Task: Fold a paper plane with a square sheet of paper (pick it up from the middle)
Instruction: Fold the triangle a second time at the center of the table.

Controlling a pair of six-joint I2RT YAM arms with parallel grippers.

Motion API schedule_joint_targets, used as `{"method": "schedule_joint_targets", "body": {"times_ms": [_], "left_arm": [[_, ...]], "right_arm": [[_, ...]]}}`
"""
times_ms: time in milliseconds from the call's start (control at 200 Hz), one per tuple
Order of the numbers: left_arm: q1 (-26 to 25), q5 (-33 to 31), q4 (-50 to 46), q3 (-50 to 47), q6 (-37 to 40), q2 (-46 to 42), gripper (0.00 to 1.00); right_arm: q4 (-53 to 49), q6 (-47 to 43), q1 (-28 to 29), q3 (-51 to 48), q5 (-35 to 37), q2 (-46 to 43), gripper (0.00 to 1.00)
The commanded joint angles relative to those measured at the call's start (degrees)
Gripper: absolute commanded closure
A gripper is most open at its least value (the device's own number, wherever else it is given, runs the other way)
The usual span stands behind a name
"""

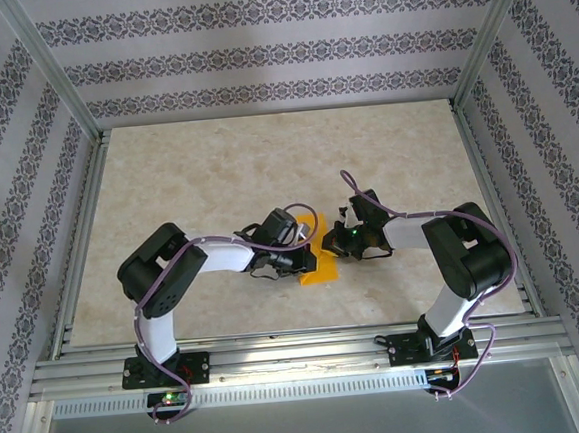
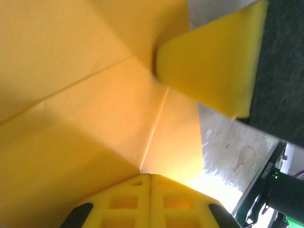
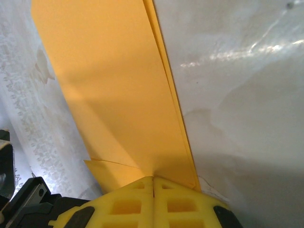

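The square sheet of paper [image 1: 320,252] lies folded into a narrower orange shape on the table between my two grippers. In the left wrist view the paper [image 2: 95,95] shows several creases, and one runs straight to my left gripper [image 2: 151,175]. That gripper is shut, its tips resting on the sheet. The right gripper's yellow fingers [image 2: 213,61] press on the paper where the creases meet. In the right wrist view my right gripper [image 3: 153,178] is shut, tips down on the near end of the folded paper [image 3: 114,95], whose doubled edge runs away along the right.
The beige marble table [image 1: 266,168] has free room behind and to both sides of the paper. Patterned walls and metal frame posts [image 1: 52,70] enclose it. Both arms reach in from the near rail [image 1: 301,356], with the left gripper [image 1: 295,259] and right gripper [image 1: 334,243] close together.
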Motion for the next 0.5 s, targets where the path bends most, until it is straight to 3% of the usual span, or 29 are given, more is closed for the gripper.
{"method": "schedule_joint_targets", "body": {"times_ms": [0, 495], "left_arm": [[-0.6, 0.5, -3.8, -3.2, -1.3, -2.1, 1.00], [-0.5, 0.6, 0.7, -13.8, -5.2, -9.8, 1.00]], "right_arm": [[-4.3, -0.4, -0.1, -1.7, 4.4, 1.7, 1.00], [-4.9, -0.4, -0.1, -1.4, 4.5, 1.0, 1.00]]}}
